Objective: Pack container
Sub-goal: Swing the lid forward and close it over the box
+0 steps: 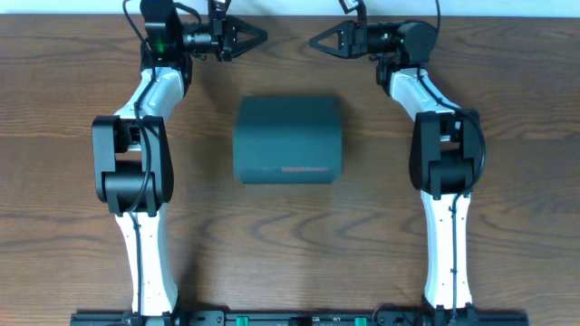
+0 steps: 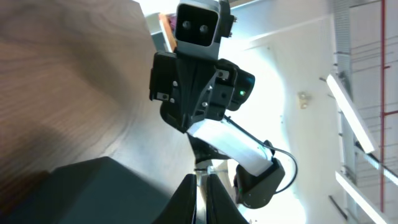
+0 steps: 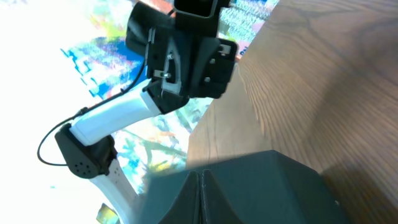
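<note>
The container (image 1: 287, 140) sits at the middle of the desk (image 1: 507, 226), square to its edges, with its top face still falling and not yet fully shut. A thin reddish line runs along its 6 o'clock edge. Bare wood shows on all four sides of it. The widest stretch is toward 6 o'clock, between the two white arms that stand well apart from it at 9 and 3 o'clock.

Both tools hang near the desk's 12 o'clock edge, beyond the container's far side and not touching it. The left tool (image 1: 261, 36) points toward 3 o'clock with its fingers pressed together and nothing between them. The right tool (image 1: 314, 42) points toward 9 o'clock, likewise together and holding nothing. A gap of bare wood lies between the two tips. Each wrist view shows the shut fingers, a container corner below and the other arm opposite.
</note>
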